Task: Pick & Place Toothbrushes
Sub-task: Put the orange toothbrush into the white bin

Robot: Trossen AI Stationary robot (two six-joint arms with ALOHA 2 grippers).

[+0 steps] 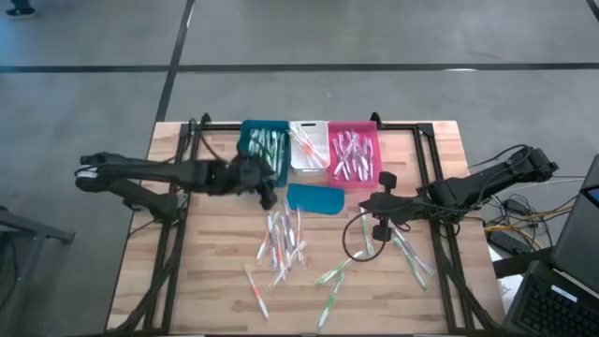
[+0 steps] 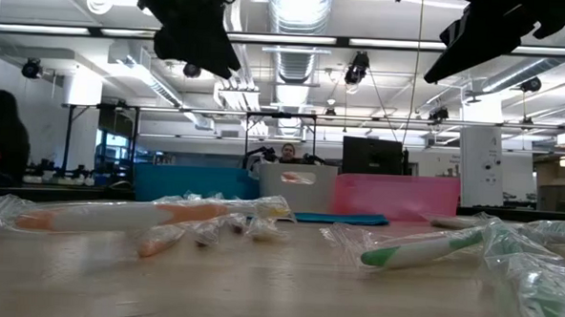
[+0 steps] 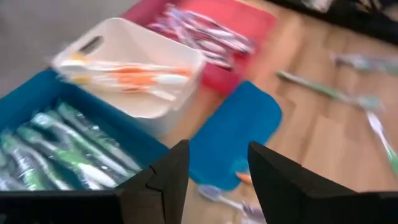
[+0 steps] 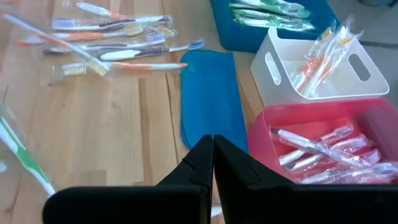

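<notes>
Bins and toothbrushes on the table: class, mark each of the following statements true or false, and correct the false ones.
1. The white bin stands between the teal bin and the pink bin. True.
2. The teal bin holds pink toothbrushes. False: it holds green ones.
3. The left end effector is open and holds nothing. True.
4. The right end effector is wide open. False: its fingers are shut together.
5. Every toothbrush is already in a bin. False: many loose toothbrushes lie on the table.
6. A flat teal lid lies on the table in front of the bins. True.
</notes>
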